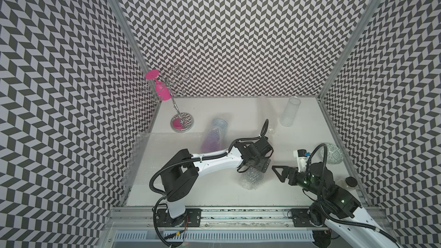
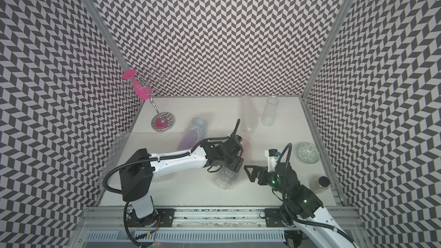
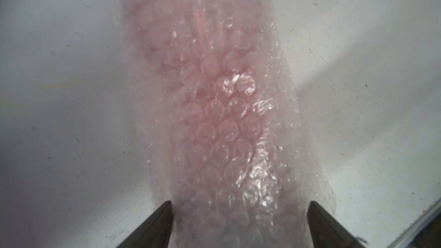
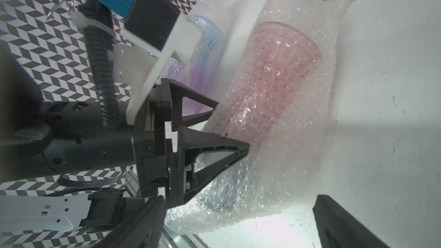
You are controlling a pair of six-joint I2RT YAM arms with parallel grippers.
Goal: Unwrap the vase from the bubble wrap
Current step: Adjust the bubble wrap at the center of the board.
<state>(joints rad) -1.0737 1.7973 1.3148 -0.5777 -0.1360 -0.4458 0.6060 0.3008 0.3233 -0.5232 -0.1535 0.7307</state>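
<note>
The pink vase (image 4: 281, 72) lies on the bench (image 1: 214, 194), fully rolled in bubble wrap (image 1: 251, 178). The left tool (image 3: 239, 203) straddles the wrap, jaws apart; the right tool (image 1: 278, 174) hovers beside it, jaws wide. Unwrapping seems barely begun: next, find and pinch 1 loose edge.

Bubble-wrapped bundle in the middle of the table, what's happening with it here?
The left hand is down over the bundle of bubble wrap, a finger on each side; whether it is squeezing I cannot tell. A pink vase shows through, wrapped all over, so this one is not yet unwrapped. The right hand sits open and empty just beside it. A blue-purple vase lies at the far edge of a spread-out sheet.
</note>
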